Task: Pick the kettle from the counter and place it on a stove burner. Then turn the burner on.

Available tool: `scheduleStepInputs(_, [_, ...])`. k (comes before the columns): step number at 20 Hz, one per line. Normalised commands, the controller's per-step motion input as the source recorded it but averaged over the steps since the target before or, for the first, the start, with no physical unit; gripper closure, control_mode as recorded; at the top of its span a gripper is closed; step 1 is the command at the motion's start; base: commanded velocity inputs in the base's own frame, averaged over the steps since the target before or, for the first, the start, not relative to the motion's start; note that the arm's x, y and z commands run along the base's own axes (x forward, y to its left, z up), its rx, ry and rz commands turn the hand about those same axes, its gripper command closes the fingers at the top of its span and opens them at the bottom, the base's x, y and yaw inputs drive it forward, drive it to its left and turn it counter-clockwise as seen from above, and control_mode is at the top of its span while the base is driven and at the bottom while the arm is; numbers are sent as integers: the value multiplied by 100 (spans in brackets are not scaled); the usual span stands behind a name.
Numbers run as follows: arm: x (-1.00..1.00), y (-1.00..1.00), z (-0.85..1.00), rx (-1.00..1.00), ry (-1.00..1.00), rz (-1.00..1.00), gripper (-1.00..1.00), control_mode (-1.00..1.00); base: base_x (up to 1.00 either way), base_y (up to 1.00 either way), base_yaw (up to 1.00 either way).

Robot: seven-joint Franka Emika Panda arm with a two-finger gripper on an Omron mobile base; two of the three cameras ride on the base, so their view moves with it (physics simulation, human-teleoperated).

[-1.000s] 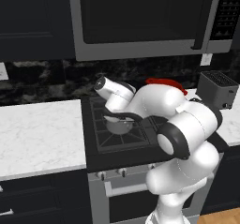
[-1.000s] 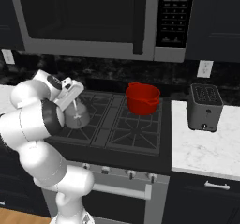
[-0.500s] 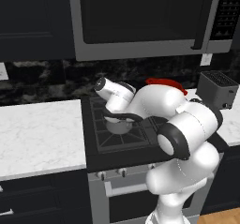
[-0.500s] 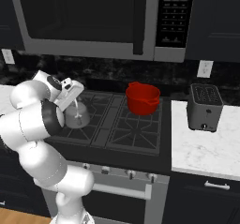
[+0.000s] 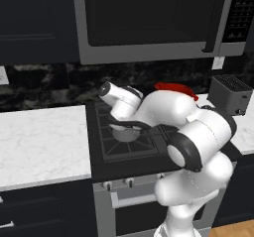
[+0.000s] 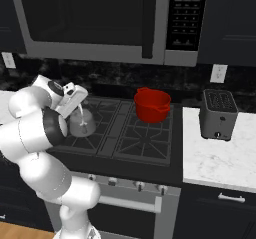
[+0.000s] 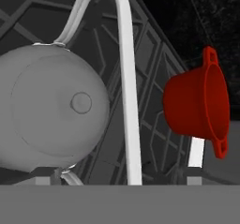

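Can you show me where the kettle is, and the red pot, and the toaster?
kettle (image 7: pixel 51 106): hand view, on its round grey lid.
red pot (image 6: pixel 151 105): right base view, on its front wall.
toaster (image 6: pixel 217 115): right base view, on its front side.

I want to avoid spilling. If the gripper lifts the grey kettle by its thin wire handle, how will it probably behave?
The kettle would probably swing, since its handle is one thin arch above a round body. The smooth metal may slip between the fingers. Sitting squat on the burner grate, it seems unlikely to tip if nudged.
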Motion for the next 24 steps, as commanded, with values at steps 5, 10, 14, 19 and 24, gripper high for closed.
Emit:
scheduleStepInputs(5, [-41,14,47,0,-22,0,-100,-100,0,0,0])
scheduleStepInputs(10, [-76,25,31,0,-22,1,-100,-100,0,0,0])
scheduleStepInputs(14, [-46,6,4,0,-17,2,-100,-100,0,0,0])
scheduleStepInputs(19, [0,0,0,0,0,0,-100,-100,0,0,0])
scheduleStepInputs(24, [-4,1,0,0,0,0,-100,-100,0,0,0])
